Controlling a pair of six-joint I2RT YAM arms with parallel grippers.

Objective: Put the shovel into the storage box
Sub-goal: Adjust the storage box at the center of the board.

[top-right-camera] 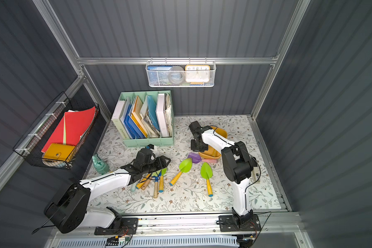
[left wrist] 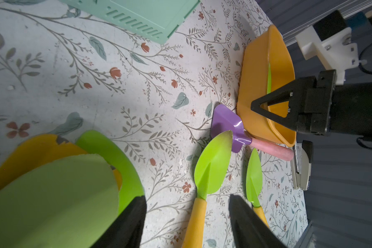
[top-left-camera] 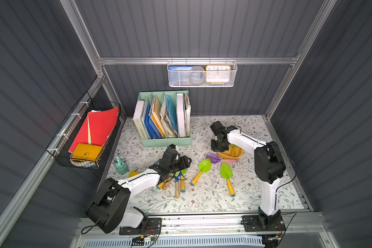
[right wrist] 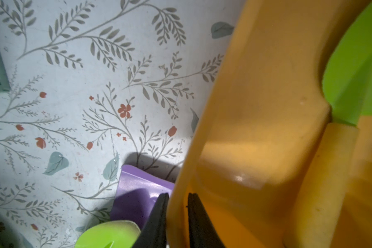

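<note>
The mustard-yellow storage box [top-left-camera: 234, 153] [top-right-camera: 212, 154] sits at the right of the floral mat. My right gripper [top-left-camera: 218, 148] [right wrist: 177, 214] is part open astride its left wall [right wrist: 266, 107], one finger outside and one inside. A green shovel with a yellow handle [right wrist: 357, 75] [left wrist: 268, 79] lies inside the box. My left gripper [top-left-camera: 186, 160] [left wrist: 187, 214] hangs open above the mat, holding nothing, over a pile of shovels [top-left-camera: 177, 182]. Two green shovels [top-left-camera: 204, 165] [top-left-camera: 226, 170] and a purple one with a pink handle [top-left-camera: 213, 157] lie loose between the arms.
A mint-green file holder [top-left-camera: 165, 139] stands at the back of the mat. A white mesh basket [top-left-camera: 202, 74] hangs on the rear rail and a black wire basket [top-left-camera: 84, 133] on the left wall. A teal watering can [top-left-camera: 120, 165] stands far left; a stapler [left wrist: 301, 169] lies by the right edge.
</note>
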